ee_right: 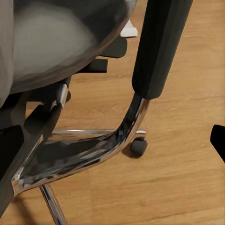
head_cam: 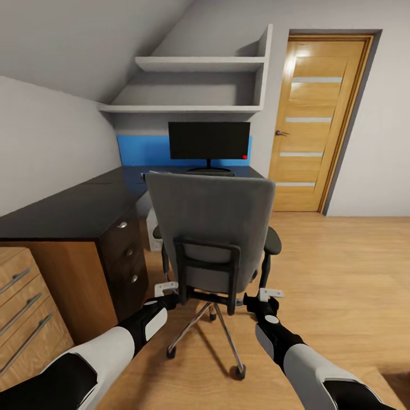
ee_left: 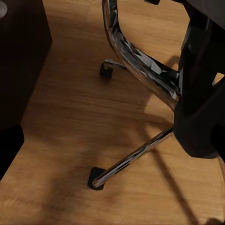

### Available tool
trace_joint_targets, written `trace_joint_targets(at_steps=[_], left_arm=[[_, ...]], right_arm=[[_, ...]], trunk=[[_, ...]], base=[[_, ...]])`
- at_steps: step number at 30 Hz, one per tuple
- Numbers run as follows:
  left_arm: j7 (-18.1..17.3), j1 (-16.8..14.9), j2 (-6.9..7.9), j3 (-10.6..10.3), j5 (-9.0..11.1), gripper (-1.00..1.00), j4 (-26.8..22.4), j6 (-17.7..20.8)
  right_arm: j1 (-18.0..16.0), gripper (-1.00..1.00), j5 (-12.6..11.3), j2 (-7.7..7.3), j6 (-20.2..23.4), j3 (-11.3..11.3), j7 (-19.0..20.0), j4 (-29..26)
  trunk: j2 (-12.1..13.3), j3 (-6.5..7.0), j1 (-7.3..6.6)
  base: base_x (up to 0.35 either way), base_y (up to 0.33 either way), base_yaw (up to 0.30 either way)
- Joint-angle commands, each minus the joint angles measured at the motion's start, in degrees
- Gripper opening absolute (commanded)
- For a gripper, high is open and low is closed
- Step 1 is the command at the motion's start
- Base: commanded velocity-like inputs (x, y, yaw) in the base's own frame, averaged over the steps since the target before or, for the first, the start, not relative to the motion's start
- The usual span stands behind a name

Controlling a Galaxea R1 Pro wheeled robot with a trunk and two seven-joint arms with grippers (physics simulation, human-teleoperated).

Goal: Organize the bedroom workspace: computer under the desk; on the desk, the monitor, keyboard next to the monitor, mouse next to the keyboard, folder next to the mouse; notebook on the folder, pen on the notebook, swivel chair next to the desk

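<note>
While both arms reach low behind the swivel chair (head_cam: 212,228), facing its grey backrest, with the dark worktop (head_cam: 74,208) to the left and the monitor (head_cam: 209,140) standing on it beyond. Left end effector (head_cam: 165,291) near the left side of the seat frame, right end effector (head_cam: 267,297) near the right armrest post (ee_right: 159,47); fingers look parted and neither seems to hold anything, though hard to tell for sure at this angle. Chair parked facing the worktop, its seat hidden behind the backrest, so cannot tell whether the folder lies on it. Probably a fairly heavy but free-rolling thing: five castors (ee_left: 96,178) on smooth wooden floor (head_cam: 341,267), so likely to glide and also to spin about its column if pushed off-centre. Chrome legs (ee_left: 140,61) stiff but slick, poor for gripping. Better to take hold on the rigid backrest bracket or both armrest posts, evenly on each side, and steer gently.
</note>
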Motion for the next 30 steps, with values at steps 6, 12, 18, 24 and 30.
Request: trace_joint_targets(at_steps=[6, 12, 18, 24, 30], left_arm=[[0.39, -0.03, 0.03, -0.48, 0.25, 1.00, -0.13, 0.21], [0.38, -0.04, 0.02, -0.48, 0.27, 1.00, -0.13, 0.20], [0.38, -0.03, 0.02, -0.48, 0.27, 1.00, -0.13, 0.20], [0.38, -0.02, 0.02, -0.48, 0.32, 1.00, -0.09, 0.20], [0.38, -0.01, 0.02, -0.48, 0.32, 1.00, -0.04, 0.23]], right_arm=[[-0.04, 1.00, 0.26, 0.03, -0.24, -0.41, -0.03, 0.00], [-0.04, 1.00, 0.26, 0.05, -0.24, -0.41, -0.04, 0.03], [-0.04, 1.00, 0.26, 0.08, -0.24, -0.41, 0.03, 0.09], [-0.04, 1.00, 0.26, 0.10, -0.24, -0.41, 0.05, 0.14], [-0.04, 1.00, 0.26, 0.09, -0.24, -0.41, 0.05, 0.14]], trunk=[[-0.02, -0.09, -0.01], [-0.02, -0.10, -0.01], [-0.02, -0.10, -0.01], [-0.02, -0.10, -0.01], [-0.02, -0.40, -0.01]], base=[[0.173, 0.000, 0.002], [0.285, 0.000, 0.000], [0.312, 0.000, 0.000], [0.317, 0.000, 0.001], [0.318, 0.000, 0.032]])
